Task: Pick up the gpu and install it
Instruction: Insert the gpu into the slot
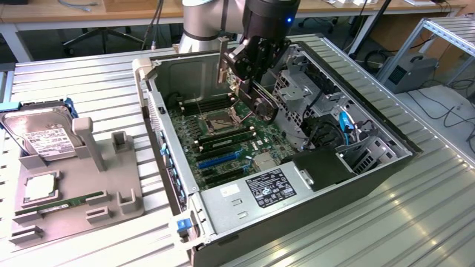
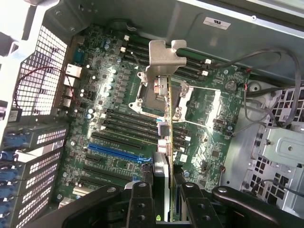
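exterior view: ribbed metal table (image 1: 415,222), wooden desks (image 1: 97,11) behind it at the back of the room. an open pc case (image 1: 222,200) lies on its side on the table with its motherboard (image 1: 222,139) exposed. on the exterior view's left a grey fixture (image 1: 74,206) holds a hard drive (image 1: 41,136) and a ram stick (image 1: 63,201). the gripper (image 1: 251,75) hangs inside the case opening, clamped on the gpu (image 1: 261,105), which sits above the board and is not seated. wrist view: gpu (image 2: 164,61) seen edge-on, its silver bracket farthest from the camera, pinched between both fingers (image 2: 140,199) over the cpu socket (image 2: 147,90). blue slot (image 2: 116,153) to one side, loose cables (image 2: 266,61) near the drive cage.
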